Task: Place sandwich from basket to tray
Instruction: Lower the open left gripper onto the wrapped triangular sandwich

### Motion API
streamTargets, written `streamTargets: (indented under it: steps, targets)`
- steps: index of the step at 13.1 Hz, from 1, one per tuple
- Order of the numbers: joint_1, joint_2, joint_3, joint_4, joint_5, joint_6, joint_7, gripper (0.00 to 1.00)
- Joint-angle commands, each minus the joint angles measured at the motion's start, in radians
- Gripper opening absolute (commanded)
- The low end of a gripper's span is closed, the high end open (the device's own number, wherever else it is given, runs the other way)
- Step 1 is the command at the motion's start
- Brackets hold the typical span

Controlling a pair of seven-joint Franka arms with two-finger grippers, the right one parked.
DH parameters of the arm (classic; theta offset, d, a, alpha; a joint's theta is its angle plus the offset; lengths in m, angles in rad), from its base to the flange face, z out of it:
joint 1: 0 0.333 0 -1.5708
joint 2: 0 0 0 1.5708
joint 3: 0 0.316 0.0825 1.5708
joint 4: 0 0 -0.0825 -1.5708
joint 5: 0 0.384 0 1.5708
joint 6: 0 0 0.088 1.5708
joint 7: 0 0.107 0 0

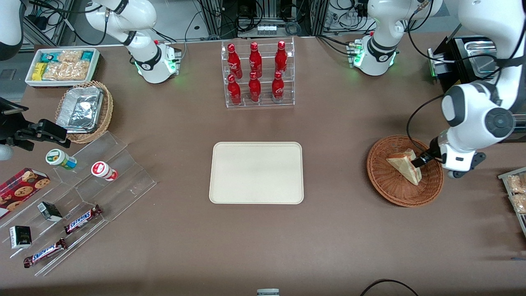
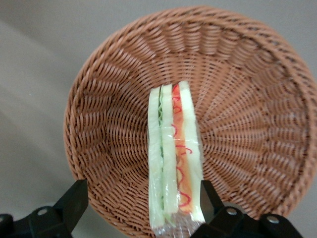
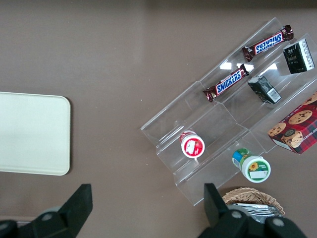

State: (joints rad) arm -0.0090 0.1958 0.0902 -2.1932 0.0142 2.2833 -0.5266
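The sandwich (image 1: 404, 164), wrapped in clear film, stands on edge in the reddish-brown wicker basket (image 1: 394, 197) toward the working arm's end of the table. Its red and green filling shows in the left wrist view (image 2: 176, 158), with the basket (image 2: 114, 99) around it. My left gripper (image 1: 423, 159) is above the basket, open, with its fingers astride the sandwich's near end (image 2: 142, 193). One finger (image 2: 208, 196) is near the sandwich's side, and the other (image 2: 77, 196) stands well apart from it. The cream tray (image 1: 257, 172) lies bare at the table's middle.
A clear rack of red bottles (image 1: 258, 74) stands farther from the front camera than the tray. A tan basket with a foil container (image 1: 84, 110), a white bin of snacks (image 1: 61, 65) and a stepped acrylic stand with candy bars (image 1: 82, 193) lie toward the parked arm's end. A snack container (image 1: 515, 191) is beside the basket.
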Motion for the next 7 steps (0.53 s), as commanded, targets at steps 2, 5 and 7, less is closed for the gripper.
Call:
streamTargets:
  steps: [2,5,7]
  targets:
    - [-0.011,0.028,-0.004,-0.014,0.006,0.079,-0.03,1.0]
    - [-0.014,0.05,-0.006,-0.029,0.003,0.143,-0.03,1.0]
    - [-0.017,0.074,-0.007,-0.034,0.001,0.168,-0.032,1.0]
